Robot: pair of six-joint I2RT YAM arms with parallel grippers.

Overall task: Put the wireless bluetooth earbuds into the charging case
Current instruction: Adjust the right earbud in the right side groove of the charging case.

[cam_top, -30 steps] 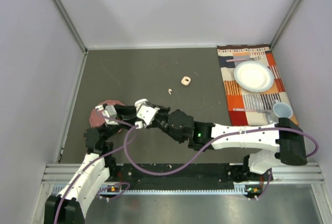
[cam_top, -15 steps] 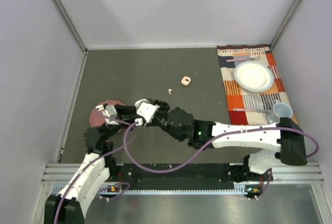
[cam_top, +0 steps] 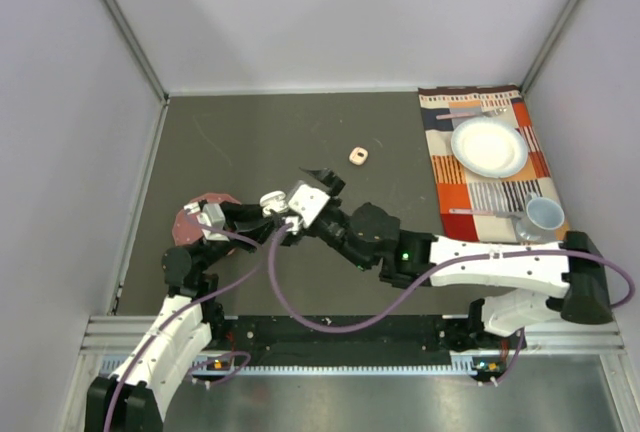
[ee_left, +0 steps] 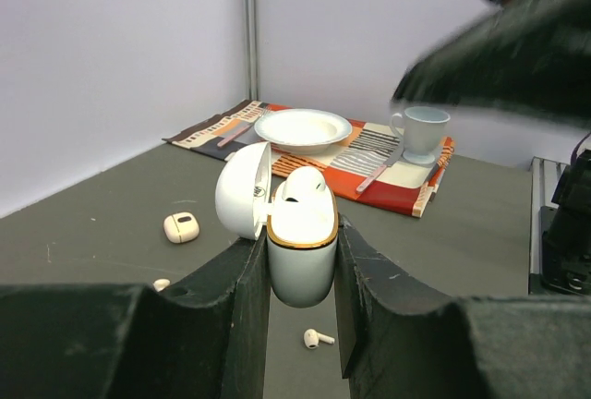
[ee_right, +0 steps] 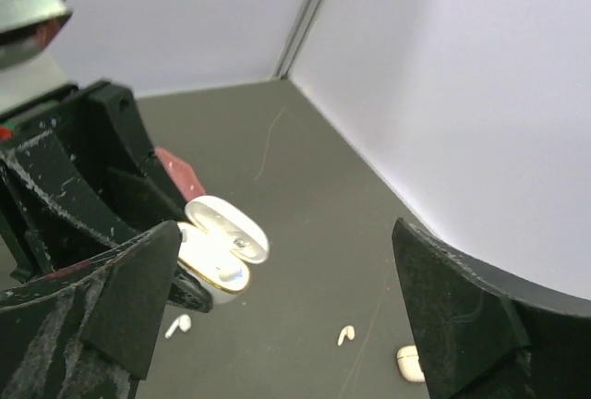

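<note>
My left gripper (ee_left: 301, 260) is shut on a white charging case (ee_left: 301, 251) with a gold rim, held upright with its lid open. One white earbud (ee_left: 302, 184) sits in the case. In the top view the case (cam_top: 272, 199) hangs above the table left of centre. My right gripper (ee_right: 284, 233) is open and empty, just right of the case (ee_right: 217, 253). A white earbud (ee_left: 319, 337) lies on the table under the case. A pale earbud (ee_right: 345, 334) lies farther off, near a small peach case (cam_top: 359, 156).
A striped placemat (cam_top: 455, 187) at the back right carries a white plate (cam_top: 489, 146), a pale cup (cam_top: 543, 215) and cutlery. A reddish-brown disc (cam_top: 195, 214) lies under my left arm. Grey walls enclose the table on three sides.
My right gripper has opened wide and risen a little, still close to the case. The left gripper still holds the case in the same place.
</note>
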